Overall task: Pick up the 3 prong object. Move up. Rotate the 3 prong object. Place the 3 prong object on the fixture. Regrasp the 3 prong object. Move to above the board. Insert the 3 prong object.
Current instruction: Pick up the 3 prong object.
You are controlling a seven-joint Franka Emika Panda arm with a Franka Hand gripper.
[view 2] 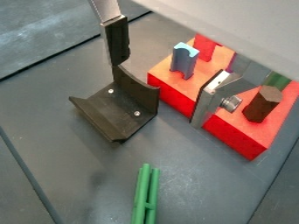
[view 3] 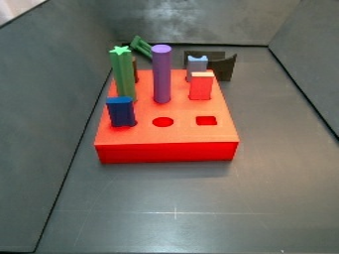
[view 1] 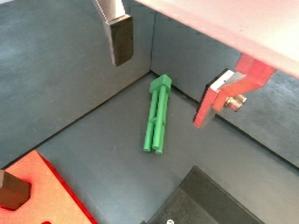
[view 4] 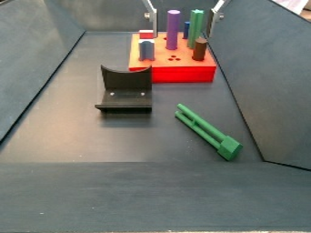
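The 3 prong object (view 4: 206,130) is a long green piece lying flat on the dark floor, seen in both wrist views (view 1: 156,114) (view 2: 145,197); behind the board it shows only as a dark green sliver (view 3: 141,71). My gripper (view 1: 172,66) hangs open well above the floor with nothing between its fingers. In a wrist view the gripper (view 2: 166,70) has one dark pad over the fixture (view 2: 117,109) and one silver finger beside the red board (view 2: 239,122). The 3 prong object lies apart from it. The fixture (view 4: 124,88) stands apart from the object and the board (view 4: 174,68).
On the board (view 3: 166,149) stand a green star-topped post (view 3: 122,67), a purple cylinder (view 3: 161,72), a blue block (view 3: 121,111), a red peg and a blue-grey peg. A round hole (view 3: 163,123) and a square hole (view 3: 207,121) are open. Dark walls enclose the floor.
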